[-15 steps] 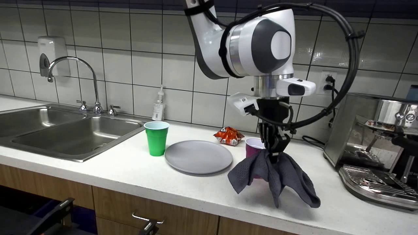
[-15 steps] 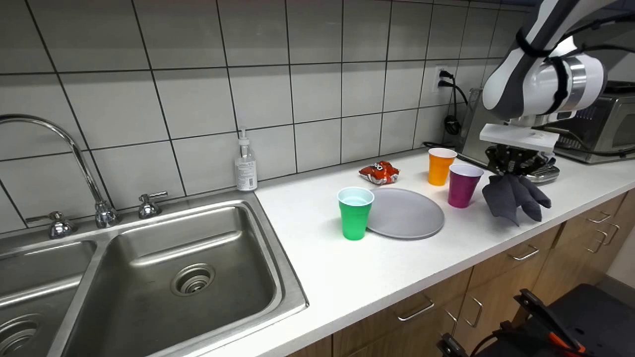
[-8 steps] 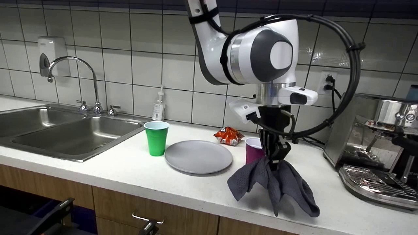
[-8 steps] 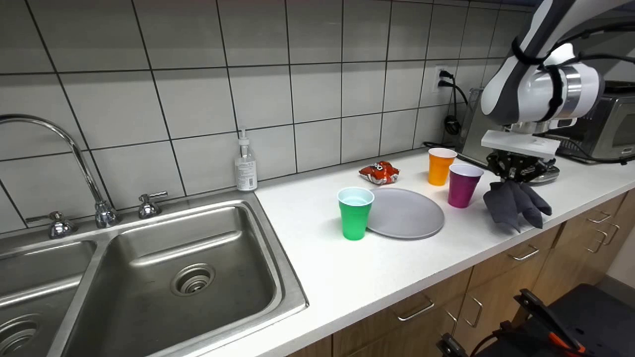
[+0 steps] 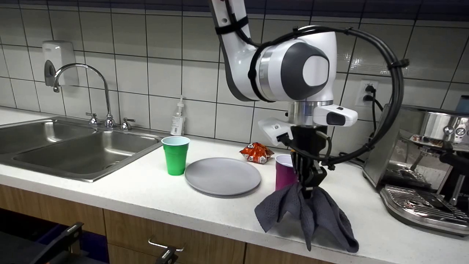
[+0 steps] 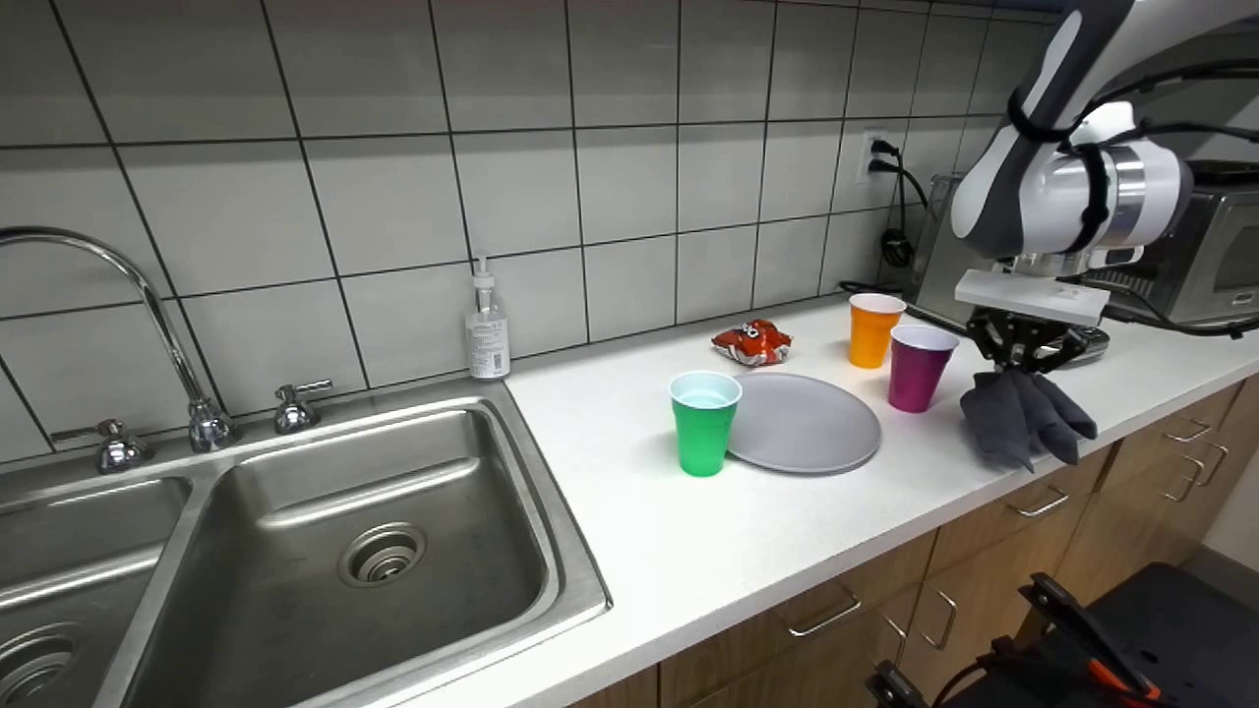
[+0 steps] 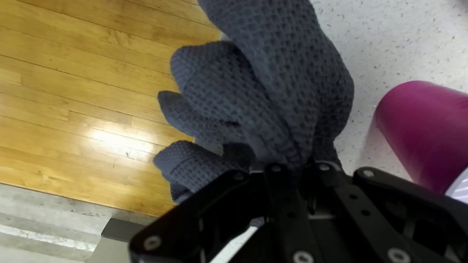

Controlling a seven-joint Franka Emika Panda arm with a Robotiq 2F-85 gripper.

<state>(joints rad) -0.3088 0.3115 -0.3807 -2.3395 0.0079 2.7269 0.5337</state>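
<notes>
Apparently pinched near its middle, which would explain the drooping folds, a dark grey cloth (image 5: 331, 220) hangs from the robot's clenched hand (image 5: 307, 191) above the worktop's (image 5: 146, 185) front edge, just beside an upright purple cup (image 5: 284, 174).

It's tight where the purple cup (image 5: 285, 174) stands just beside your gripper (image 5: 307, 191), with the orange cup (image 6: 872, 334) near it. The cloth (image 5: 307, 217) hanging below you eats room too. You've got a decent lane of counter (image 5: 370, 211) on the coffee machine (image 5: 414, 161) side. The plate (image 5: 222, 176) is flat, so you can cross over it, but the green cup (image 5: 176, 156) sticks up right beside it. There's another gap between that and the sink (image 6: 575, 565).
</notes>
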